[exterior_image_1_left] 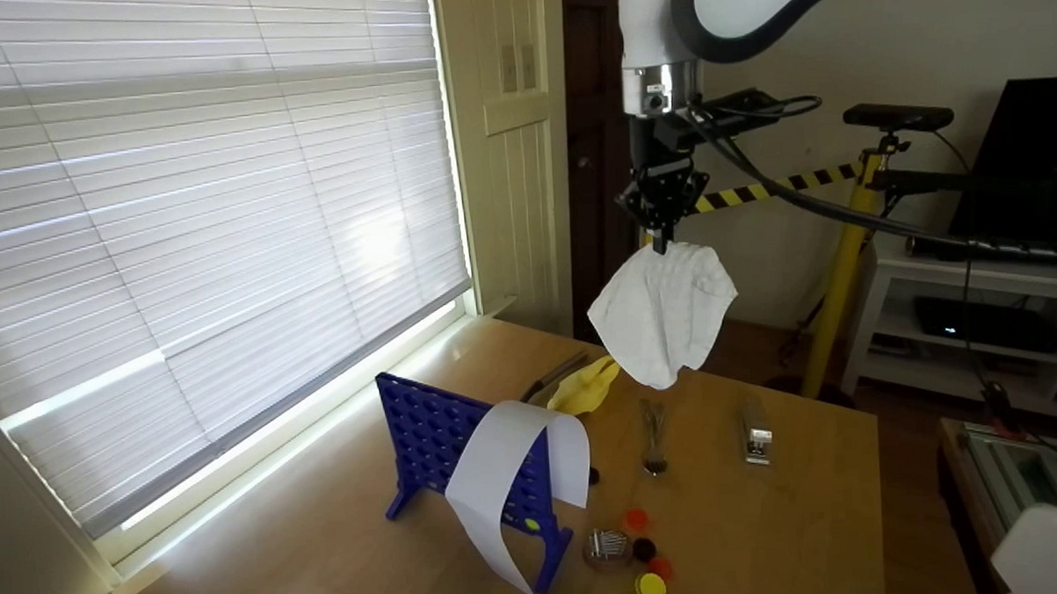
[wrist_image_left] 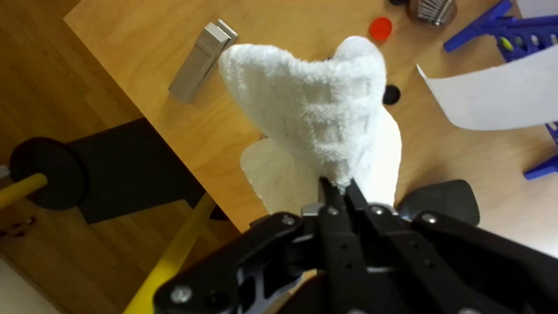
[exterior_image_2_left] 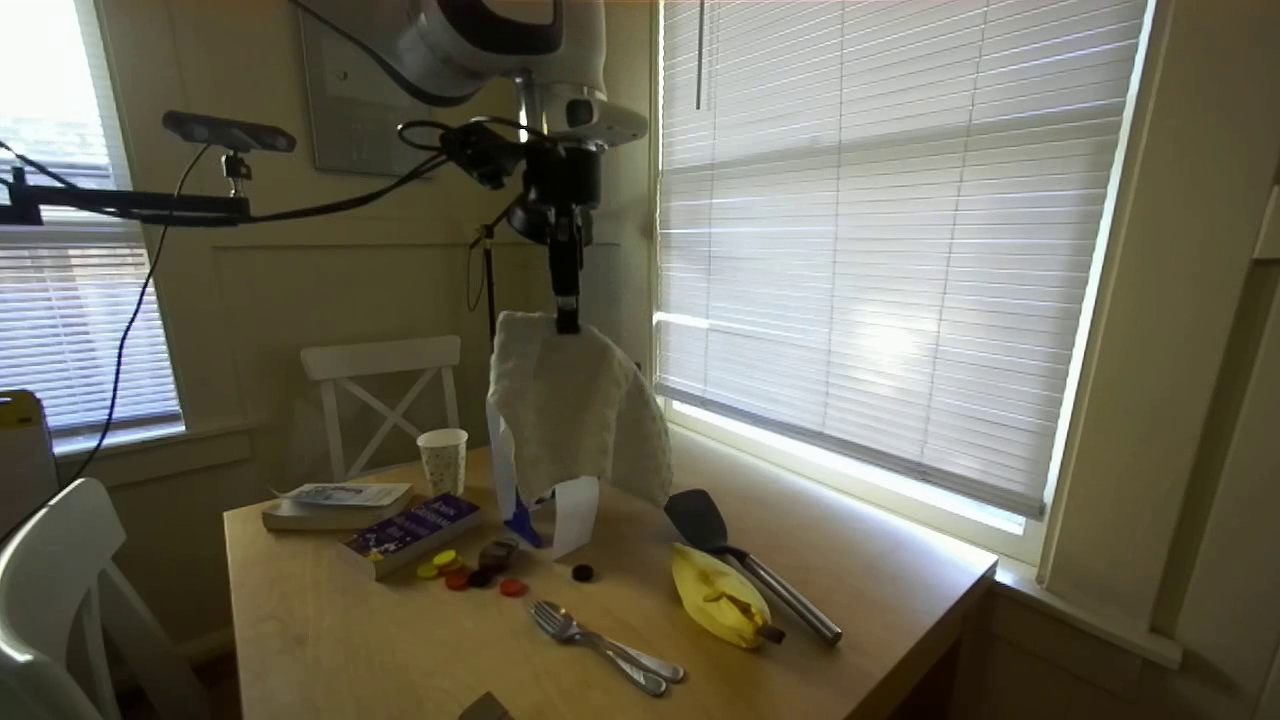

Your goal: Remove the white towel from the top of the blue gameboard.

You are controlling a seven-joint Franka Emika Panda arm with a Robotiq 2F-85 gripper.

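The white towel [exterior_image_1_left: 666,323] hangs in soft folds from my gripper [exterior_image_1_left: 661,244], above the table and apart from the board in an exterior view. It also hangs from the gripper [exterior_image_2_left: 567,322] in an exterior view, where the towel [exterior_image_2_left: 565,410] hides most of the board. In the wrist view the fingertips [wrist_image_left: 342,185] pinch the towel [wrist_image_left: 322,104]. The blue gameboard [exterior_image_1_left: 429,432] stands upright on its legs, with a white curved paper band [exterior_image_1_left: 490,465] draped over it. Parts of the board [wrist_image_left: 523,37] show at the right of the wrist view.
A yellow banana-like item [exterior_image_2_left: 720,600], a black spatula [exterior_image_2_left: 700,520] and forks [exterior_image_2_left: 600,645] lie on the table. A metal stapler-like object [wrist_image_left: 196,65] is near the edge. Books [exterior_image_2_left: 415,535], a paper cup [exterior_image_2_left: 443,462] and several coloured discs [exterior_image_2_left: 512,588] stand near the board.
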